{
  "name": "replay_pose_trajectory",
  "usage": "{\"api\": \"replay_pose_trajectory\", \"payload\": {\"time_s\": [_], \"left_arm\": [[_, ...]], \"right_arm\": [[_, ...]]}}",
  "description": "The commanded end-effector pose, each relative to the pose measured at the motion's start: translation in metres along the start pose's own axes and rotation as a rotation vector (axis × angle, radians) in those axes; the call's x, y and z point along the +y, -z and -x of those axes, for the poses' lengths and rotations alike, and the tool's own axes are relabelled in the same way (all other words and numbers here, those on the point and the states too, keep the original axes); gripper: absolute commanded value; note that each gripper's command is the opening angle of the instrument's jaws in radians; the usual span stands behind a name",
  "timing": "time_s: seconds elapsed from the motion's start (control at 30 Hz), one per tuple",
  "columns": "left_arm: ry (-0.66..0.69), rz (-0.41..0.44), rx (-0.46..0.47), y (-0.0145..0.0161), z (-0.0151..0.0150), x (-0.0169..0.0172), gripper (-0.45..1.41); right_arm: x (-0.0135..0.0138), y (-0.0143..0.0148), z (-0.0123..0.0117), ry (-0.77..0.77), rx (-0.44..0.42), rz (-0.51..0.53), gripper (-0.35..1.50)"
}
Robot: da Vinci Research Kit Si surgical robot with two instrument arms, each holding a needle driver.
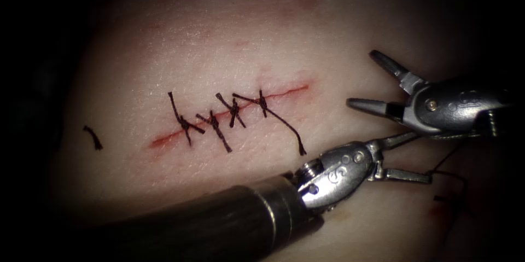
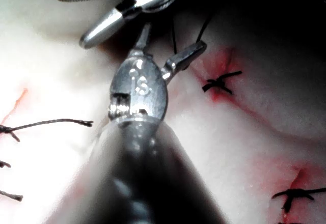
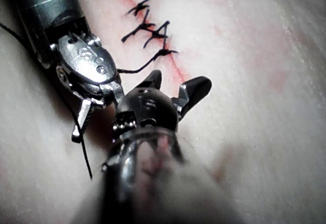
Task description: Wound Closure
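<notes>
**A:** How does the cut [image 1: 229, 113] look?

**B:** It runs as a thin red line slanting across the pale tissue [image 1: 219, 38]. Four dark knotted stitches [image 1: 235, 110] cross it, each with short cut tails sticking out on both sides. The stitch nearest the cut's right end has the longest tail [image 1: 287, 129], trailing down and away from the cut to a frayed tip. The right end of the cut, past that stitch, is an unstitched red slit; the left end shows a smear of red fluid [image 1: 164, 140]. A loose scrap of thread [image 1: 93, 137] lies on the tissue well to the left of the cut.

**A:** And the tools?

**B:** Both sit to the right of the cut. The right tool [image 1: 372, 84] has its jaws spread wide and grasps nothing. The left tool [image 1: 407, 158], just below it, also has its jaws parted; a strand of thread [image 1: 445, 173] lies at the tip of its lower jaw, but I cannot tell whether it touches it.

**A:** The needle?

**B:** I cannot make it out. Dark thread curls on the tissue beyond the left tool's tips, farther from the cut.
</notes>
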State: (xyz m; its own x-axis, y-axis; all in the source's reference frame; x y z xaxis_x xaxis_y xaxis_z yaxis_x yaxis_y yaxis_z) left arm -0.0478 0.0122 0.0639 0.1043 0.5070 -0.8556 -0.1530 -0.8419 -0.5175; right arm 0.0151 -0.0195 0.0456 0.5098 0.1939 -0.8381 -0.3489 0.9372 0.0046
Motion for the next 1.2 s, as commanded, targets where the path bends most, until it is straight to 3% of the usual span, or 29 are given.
{"api": "replay_pose_trajectory", "payload": {"time_s": [0.03,0.13,0.27,0.4,0.53,0.8,1.2], "left_arm": [[0.014,-0.020,-0.030,0.0005,-0.0001,-0.0003,1.06],[0.035,-0.028,-0.048,0.0024,-0.0011,0.0000,1.03],[-0.046,-0.031,-0.113,0.0046,-0.0023,0.0011,1.01],[-0.162,-0.076,-0.219,0.0069,-0.0035,0.0022,1.01],[-0.400,-0.161,-0.396,0.0099,-0.0043,0.0024,0.89],[-0.649,-0.219,-0.592,0.0109,-0.0027,0.0008,0.76],[-0.736,-0.152,-0.682,0.0117,0.0002,-0.0015,0.54]], "right_arm": [[-0.0009,-0.0008,0.0001,0.000,0.004,-0.001,1.31],[-0.0011,-0.0010,0.0002,0.002,0.009,-0.002,1.31],[-0.0011,-0.0007,0.0004,0.004,0.011,-0.004,1.33],[-0.0011,-0.0006,0.0005,0.005,0.012,-0.005,1.31],[-0.0012,-0.0008,0.0005,0.005,0.011,-0.003,1.31],[-0.0014,-0.0011,0.0004,0.005,0.011,0.000,1.33],[-0.0015,-0.0011,0.0004,0.012,0.014,-0.002,1.33]]}}
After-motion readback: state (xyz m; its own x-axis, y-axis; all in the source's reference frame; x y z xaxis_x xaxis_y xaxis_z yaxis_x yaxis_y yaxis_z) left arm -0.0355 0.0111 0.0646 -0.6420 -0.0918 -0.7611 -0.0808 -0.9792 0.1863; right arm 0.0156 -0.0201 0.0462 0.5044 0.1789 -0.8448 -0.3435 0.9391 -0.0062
